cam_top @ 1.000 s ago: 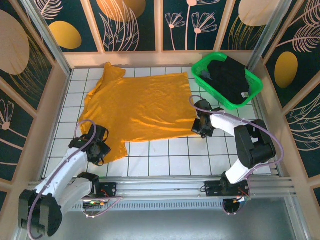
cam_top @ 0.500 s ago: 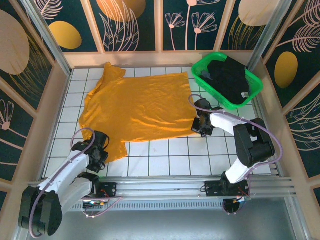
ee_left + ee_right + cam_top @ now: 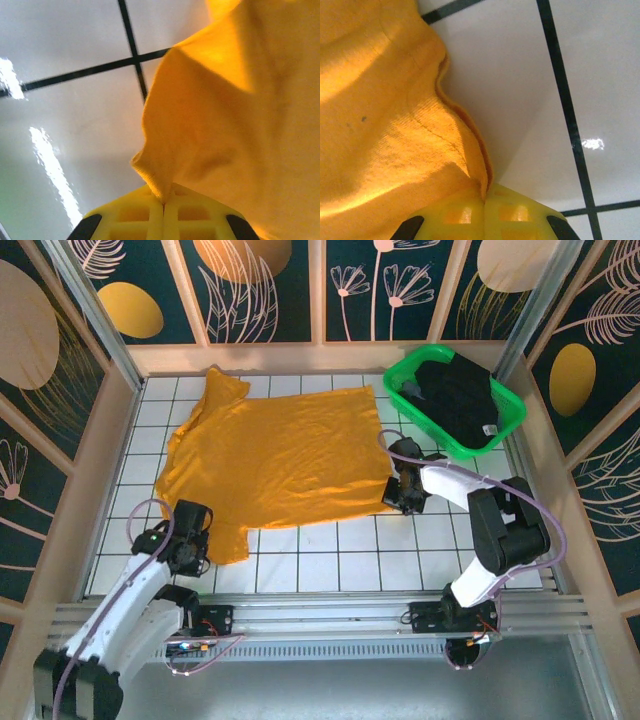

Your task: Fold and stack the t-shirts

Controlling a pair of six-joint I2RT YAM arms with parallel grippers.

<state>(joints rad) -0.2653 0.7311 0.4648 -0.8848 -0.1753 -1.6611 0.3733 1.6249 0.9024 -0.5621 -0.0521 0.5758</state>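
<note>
On the table (image 3: 420,550), the orange shirt (image 3: 270,455), spread flat, pinched tight by left pincer (image 3: 163,202) and right pincer (image 3: 485,196) alike.

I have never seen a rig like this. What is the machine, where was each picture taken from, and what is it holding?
The machine is two robot arms, a left arm and a right arm, bolted at the near edge of a white tiled table. The wide picture comes from a fixed camera above and behind them. The two close-ups come from a camera on each wrist. An orange t-shirt lies spread on the tiles. A black t-shirt sits in a green basket at the far right. The left gripper is shut on the orange t-shirt's near left corner, and the right gripper is shut on its near right corner.
</note>
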